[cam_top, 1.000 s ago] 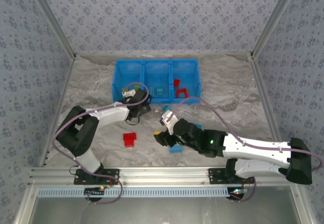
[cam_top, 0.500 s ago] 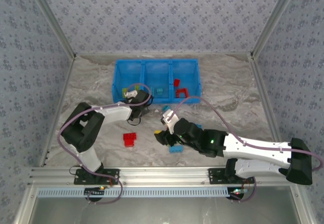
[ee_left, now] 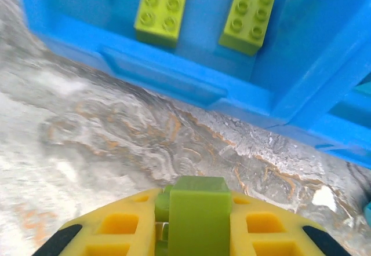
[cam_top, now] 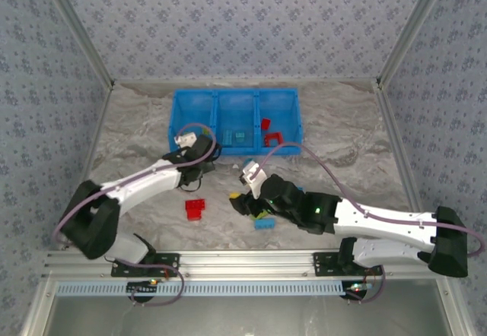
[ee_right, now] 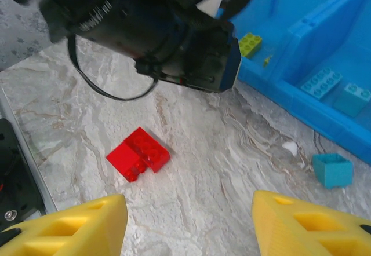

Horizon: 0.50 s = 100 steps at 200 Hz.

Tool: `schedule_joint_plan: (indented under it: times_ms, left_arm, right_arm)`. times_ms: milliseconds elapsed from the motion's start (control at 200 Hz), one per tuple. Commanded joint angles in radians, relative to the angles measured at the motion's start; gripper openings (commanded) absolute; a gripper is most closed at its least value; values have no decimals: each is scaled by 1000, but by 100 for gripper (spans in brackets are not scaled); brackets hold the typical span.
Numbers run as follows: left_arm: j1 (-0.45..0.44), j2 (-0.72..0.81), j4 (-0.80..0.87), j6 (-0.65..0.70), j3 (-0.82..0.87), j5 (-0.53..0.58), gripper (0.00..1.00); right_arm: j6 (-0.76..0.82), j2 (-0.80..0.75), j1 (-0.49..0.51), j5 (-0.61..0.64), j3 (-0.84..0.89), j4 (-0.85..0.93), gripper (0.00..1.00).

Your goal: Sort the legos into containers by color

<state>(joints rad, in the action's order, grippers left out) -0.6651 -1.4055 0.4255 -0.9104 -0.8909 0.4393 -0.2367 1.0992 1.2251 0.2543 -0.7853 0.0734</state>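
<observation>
Nearest the arm bases, low in the overhead frame, a light blue lego (cam_top: 264, 223) lies on the marbled table (cam_top: 342, 153) just beside the right gripper (cam_top: 242, 201), and a red lego (cam_top: 195, 209) sits to the left of both. Seen from the right wrist, that gripper's yellow fingers (ee_right: 75, 227) occupy the two bottom corners of the frame, spread wide with nothing between them. Above them in that frame is bare table, with the red lego left of centre and a second light blue lego (ee_right: 332, 169) near the right edge. Farther back, the left gripper (ee_left: 197, 221) is clamped on a yellow-green lego (ee_left: 200, 201), which stands up between its fingertips at the bottom of the left wrist frame. It is held over the table just short of the near wall of the bright-blue bin (cam_top: 236, 92), at the bin's near left corner in the overhead frame. Beyond that wall, two more yellow-green legos (ee_left: 162, 7) lie flat in the left compartment. Light blue legos (cam_top: 240, 135) rest in the middle compartment and red legos (cam_top: 274, 140) in the right one.
</observation>
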Motion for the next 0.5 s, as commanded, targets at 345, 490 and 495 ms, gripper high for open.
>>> schedule_joint_plan:
  times_ms: [345, 490, 495]
  left_arm:
    - [342, -260, 166, 353, -458, -297, 16]
    - [355, -462, 230, 376, -662, -300, 16]
    - [355, -468, 234, 376, -671, -300, 16]
  right_arm:
    - [128, 324, 2, 98, -262, -335, 66]
    - [124, 390, -23, 134, -341, -325, 66]
    - [123, 391, -25, 133, -344, -324, 66]
